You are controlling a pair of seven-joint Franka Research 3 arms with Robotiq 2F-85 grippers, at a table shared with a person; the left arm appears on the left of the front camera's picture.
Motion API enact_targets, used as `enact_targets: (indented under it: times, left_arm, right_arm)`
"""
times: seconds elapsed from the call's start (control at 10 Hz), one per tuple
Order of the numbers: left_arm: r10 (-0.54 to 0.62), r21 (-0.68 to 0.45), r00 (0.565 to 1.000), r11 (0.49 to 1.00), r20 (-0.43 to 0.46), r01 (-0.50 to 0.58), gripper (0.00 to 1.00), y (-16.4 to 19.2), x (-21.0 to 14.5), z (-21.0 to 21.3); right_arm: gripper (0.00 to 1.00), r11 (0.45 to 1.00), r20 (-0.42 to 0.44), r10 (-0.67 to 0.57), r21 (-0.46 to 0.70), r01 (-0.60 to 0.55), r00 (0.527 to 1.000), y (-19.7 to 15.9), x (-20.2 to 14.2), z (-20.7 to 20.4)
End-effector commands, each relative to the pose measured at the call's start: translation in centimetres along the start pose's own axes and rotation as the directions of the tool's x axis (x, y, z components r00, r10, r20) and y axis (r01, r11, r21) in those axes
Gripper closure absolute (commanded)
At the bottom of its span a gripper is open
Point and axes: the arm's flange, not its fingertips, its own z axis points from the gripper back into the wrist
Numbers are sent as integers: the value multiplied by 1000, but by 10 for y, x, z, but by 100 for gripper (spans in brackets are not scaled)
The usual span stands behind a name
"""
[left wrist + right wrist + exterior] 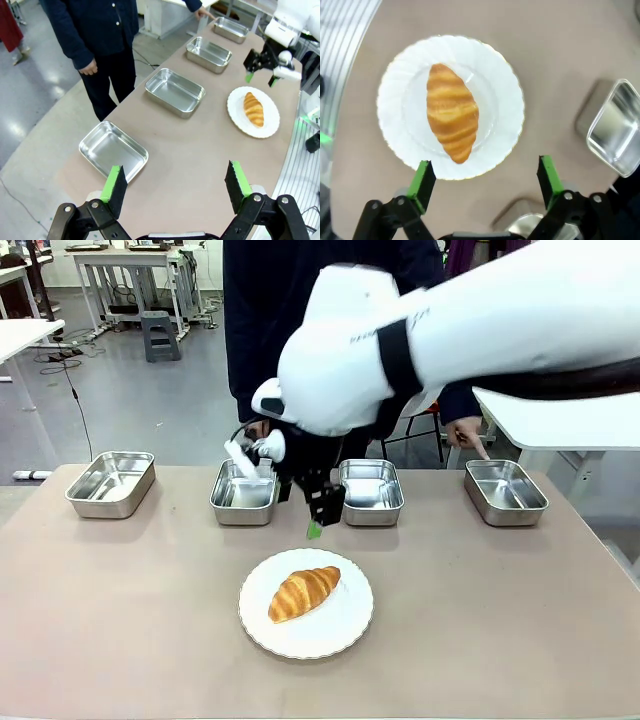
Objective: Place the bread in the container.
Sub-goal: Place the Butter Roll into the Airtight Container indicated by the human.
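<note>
The bread [303, 592] is a golden-brown croissant lying on a round white plate [340, 626] at the table's front middle. My right gripper [318, 522] hangs open, pointing down, just above the plate's far edge. In the right wrist view the bread [452, 112] lies ahead of the open right gripper [485, 179], apart from its fingers. Four steel trays stand in a row behind; a person's hand [466, 433] points at the rightmost container [505, 491]. My left gripper [176, 185] is open and empty, high above the table's left end.
The other three trays [111, 482] [244, 492] [371, 491] are empty. The person stands at the far side, behind the middle trays. Bare tabletop lies on both sides of the plate. My right arm spans the upper right of the front view.
</note>
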Motion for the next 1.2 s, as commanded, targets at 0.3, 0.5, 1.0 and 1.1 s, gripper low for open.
enact_targets:
  times: [0.3,0.5,1.0,1.1]
  left_arm:
    - [-6,3,1000,1000,-2,6,0,-1,0,2]
    - [-6,3,1000,1000,-2,6,0,-1,0,2]
    - [-6,3,1000,1000,-2,6,0,-1,0,2]
    - [-6,3,1000,1000,-2,6,0,-1,0,2]
  right_arm:
    - [0,999,-17,42,10,-42,999,2,9,-10]
    - [0,999,-18,46,15,-46,999,4,11,-15]
    - [0,993,-132,-92,60,100,987,46,23,-55]
    - [0,993,-128,-101,56,109,987,50,27,-60]
